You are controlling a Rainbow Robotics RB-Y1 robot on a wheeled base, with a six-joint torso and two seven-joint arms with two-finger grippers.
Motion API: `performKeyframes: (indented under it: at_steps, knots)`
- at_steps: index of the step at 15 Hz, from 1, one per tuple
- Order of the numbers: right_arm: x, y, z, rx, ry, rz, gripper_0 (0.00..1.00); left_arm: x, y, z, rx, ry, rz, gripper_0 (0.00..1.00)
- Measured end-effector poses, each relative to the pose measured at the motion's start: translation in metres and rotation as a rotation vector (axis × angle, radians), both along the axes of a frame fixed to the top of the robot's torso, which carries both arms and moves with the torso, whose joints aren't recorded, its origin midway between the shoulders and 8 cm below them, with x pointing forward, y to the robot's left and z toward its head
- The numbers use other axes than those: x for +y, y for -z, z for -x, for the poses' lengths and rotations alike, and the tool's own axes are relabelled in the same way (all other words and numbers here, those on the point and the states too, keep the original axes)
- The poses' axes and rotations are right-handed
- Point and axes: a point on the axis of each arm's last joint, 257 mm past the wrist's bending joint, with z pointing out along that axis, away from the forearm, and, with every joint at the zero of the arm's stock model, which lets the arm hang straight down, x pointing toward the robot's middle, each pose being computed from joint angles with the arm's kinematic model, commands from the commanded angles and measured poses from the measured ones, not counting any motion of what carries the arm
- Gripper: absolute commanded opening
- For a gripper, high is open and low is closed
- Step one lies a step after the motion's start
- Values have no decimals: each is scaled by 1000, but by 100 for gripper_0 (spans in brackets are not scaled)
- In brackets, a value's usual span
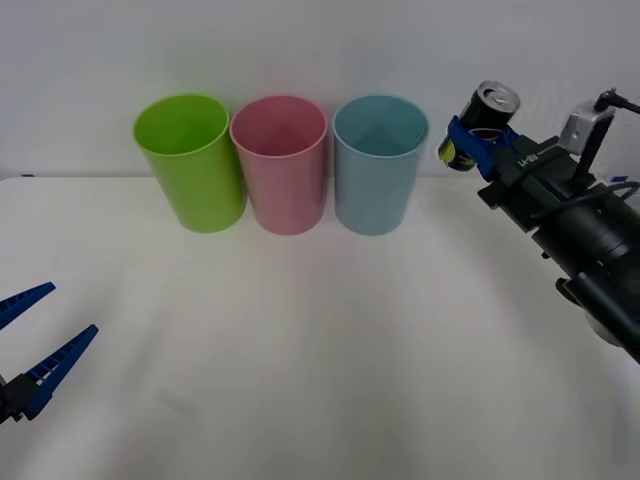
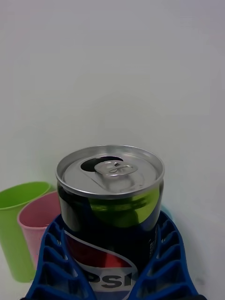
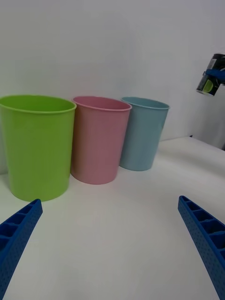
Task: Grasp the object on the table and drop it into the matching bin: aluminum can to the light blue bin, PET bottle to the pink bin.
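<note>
Ribbed blue fingers [image 2: 51, 262] of the right gripper [image 1: 470, 140] clamp the aluminum can [image 1: 482, 122] from both sides, holding it in the air just right of the light blue bin [image 1: 377, 165] and above its rim level. The can is short, glossy and dark, with a silver pull-tab top, a red-white-blue logo and a yellow-green patch. The left gripper [image 1: 25, 345] is held level well above the white surface [image 1: 320, 350], its fingers spread wide, holding nothing. Three smooth, tapered plastic bins stand in a row: lime green bin [image 1: 190, 160], pink bin [image 1: 280, 162], then light blue.
</note>
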Motion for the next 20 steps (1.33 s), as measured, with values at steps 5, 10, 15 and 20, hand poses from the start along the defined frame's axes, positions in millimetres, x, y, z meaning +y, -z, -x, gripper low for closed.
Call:
performKeyframes:
  at_steps: [5, 10, 15, 20]
  knots:
    - [19, -13, -46, -24, 42, 28, 0, 0, 0, 0, 0, 0, 0, 100]
    - [51, -14, -93, -3, 64, 39, 0, 0, 0, 0, 0, 0, 0, 100]
    - [88, -15, -134, 38, 92, 31, 0, 0, 0, 0, 0, 0, 0, 100]
    - [102, -13, -146, 57, 93, 41, 0, 0, 0, 0, 0, 0, 0, 100]
